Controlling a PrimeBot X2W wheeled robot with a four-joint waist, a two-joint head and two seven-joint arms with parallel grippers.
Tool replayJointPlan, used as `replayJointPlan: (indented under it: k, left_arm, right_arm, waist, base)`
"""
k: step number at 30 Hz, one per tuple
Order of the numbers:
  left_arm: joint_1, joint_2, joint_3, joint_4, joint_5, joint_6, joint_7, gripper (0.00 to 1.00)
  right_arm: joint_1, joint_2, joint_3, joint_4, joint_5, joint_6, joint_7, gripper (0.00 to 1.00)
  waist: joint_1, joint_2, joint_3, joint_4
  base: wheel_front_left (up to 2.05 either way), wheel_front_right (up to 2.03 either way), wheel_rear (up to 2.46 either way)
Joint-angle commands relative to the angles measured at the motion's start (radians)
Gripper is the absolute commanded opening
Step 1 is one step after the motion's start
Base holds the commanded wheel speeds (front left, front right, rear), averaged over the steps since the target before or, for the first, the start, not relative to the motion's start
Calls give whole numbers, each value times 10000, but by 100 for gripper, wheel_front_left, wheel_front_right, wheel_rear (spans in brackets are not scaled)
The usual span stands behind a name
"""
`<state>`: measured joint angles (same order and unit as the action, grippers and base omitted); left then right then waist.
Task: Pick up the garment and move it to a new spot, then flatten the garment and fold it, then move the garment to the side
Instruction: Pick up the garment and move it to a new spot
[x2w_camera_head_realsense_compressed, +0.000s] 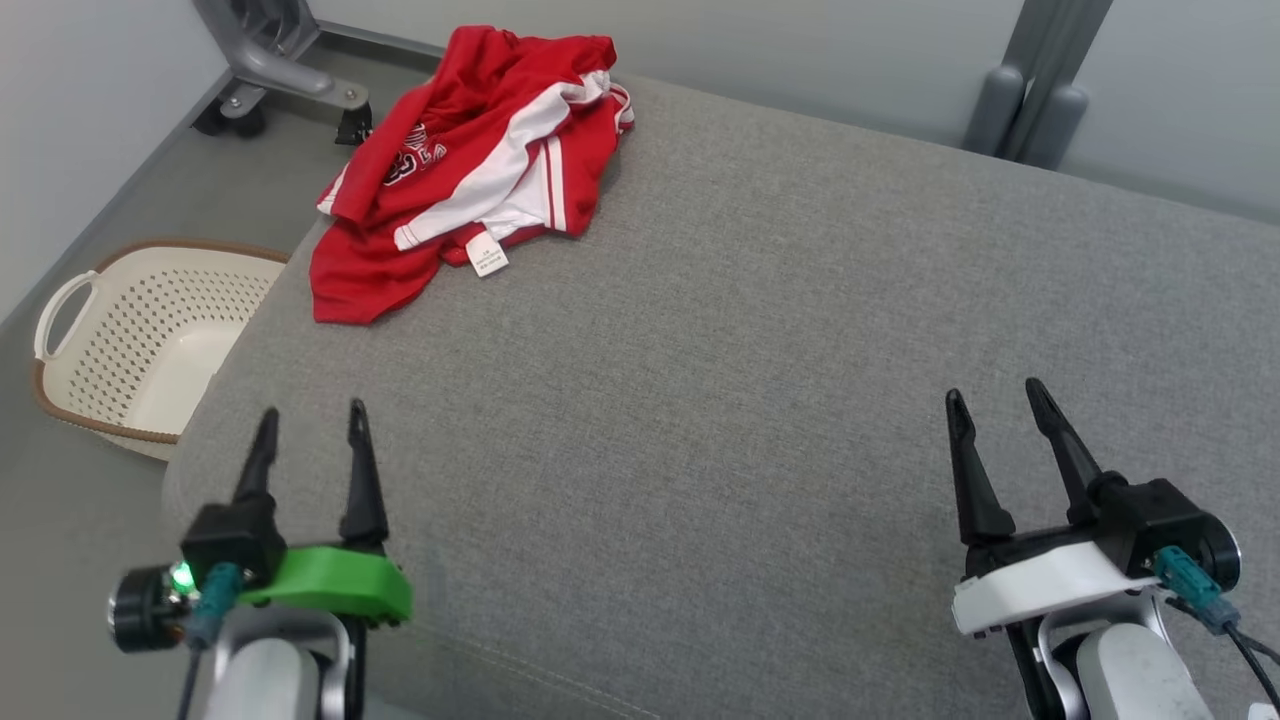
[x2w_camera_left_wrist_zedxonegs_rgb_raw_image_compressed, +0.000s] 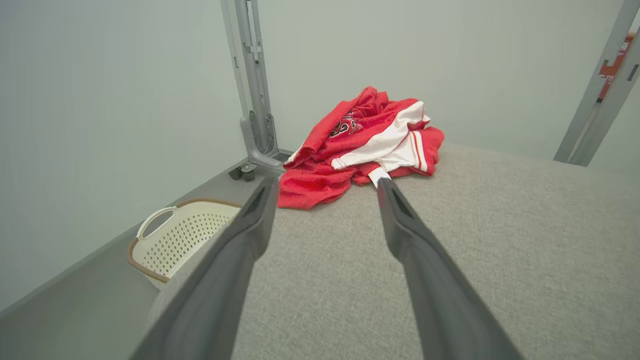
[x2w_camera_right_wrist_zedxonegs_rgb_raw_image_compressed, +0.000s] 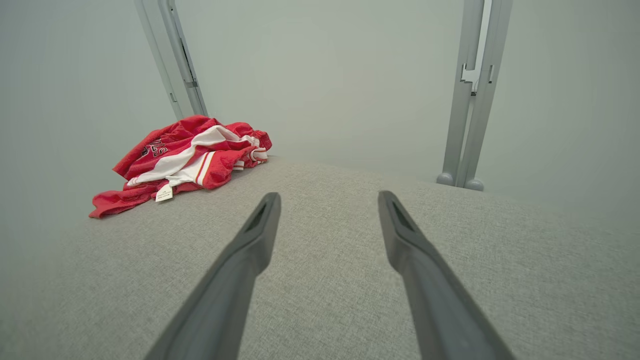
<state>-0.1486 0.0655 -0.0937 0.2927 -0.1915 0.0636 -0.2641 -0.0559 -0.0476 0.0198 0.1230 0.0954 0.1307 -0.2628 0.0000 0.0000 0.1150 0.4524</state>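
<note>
My left claw (x2w_camera_head_realsense_compressed: 312, 408) and right claw (x2w_camera_head_realsense_compressed: 993, 388) stand released, empty, poised to reach. Garment (x2w_camera_head_realsense_compressed: 470, 170) lies crumpled, well apart.

The garment (x2w_camera_head_realsense_compressed: 470, 170) is red, in a mesh-looking cloth, with 1 broad white band (x2w_camera_head_realsense_compressed: 500, 150) across it and thin white stripes beside that. Dark lettering (x2w_camera_head_realsense_compressed: 412, 160) shows on an upper fold, partly lost in the creases. The garment lies crumpled in a loose heap, not spread flat, at the far left corner of the grey fabric surface (x2w_camera_head_realsense_compressed: 760, 380), with 1 red edge trailing toward the left rim. A small white label (x2w_camera_head_realsense_compressed: 486, 253) sticks out from its near side, flat on the surface.
</note>
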Motion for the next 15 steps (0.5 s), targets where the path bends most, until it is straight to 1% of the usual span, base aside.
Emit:
replayJointPlan:
  k: [1, 4, 7, 9, 12, 13, 14, 15]
  left_arm:
    - [-625, 306, 225, -144, 103, -141, -7, 100]
    - [-1607, 895, 543, -200, 324, -379, -4, 100]
    - [-2870, 1620, 690, 222, 307, -851, 139, 100]
    - [-4051, 2218, 852, 423, 292, -1089, 398, 100]
    - [-5256, 2740, 904, 946, 153, -1382, 1020, 100]
    - [-5826, 3111, 853, 1267, 70, -1552, 1484, 100]
    - [-6214, 3362, 753, 1522, 78, -1644, 1820, 100]
    - [-6660, 3842, 639, 1759, 161, -1750, 2241, 100]
  right_arm:
    - [-267, -51, -68, -131, -182, 1, -31, 100]
    - [-532, -49, -159, -328, -360, 1, -31, 100]
    - [-829, -48, -177, -514, -570, 1, -31, 100]
    - [-1030, -48, -124, -567, -723, 1, -31, 100]
    - [-1264, -51, -119, -685, -813, 1, -31, 100]
    - [-1370, -46, -11, -734, -820, 1, -31, 100]
    - [-1424, -45, -13, -782, -834, 1, -31, 100]
    - [-1496, -45, 98, -843, -811, 1, -31, 100]
  waist:
    - [0, 0, 759, -590]
    - [0, 0, 1324, -949]
    - [0, 0, 1944, -1342]
    - [0, 0, 2414, -1670]
    - [0, 0, 2892, -2077]
    - [0, 0, 3133, -2355]
    - [0, 0, 3260, -2505]
    - [0, 0, 3460, -2771]
  base:
    - [0, 0, 0]
    - [0, 0, 0]
    - [0, 0, 0]
    - [0, 0, 0]
    - [0, 0, 0]
    - [0, 0, 0]
    - [0, 0, 0]
    - [0, 0, 0]
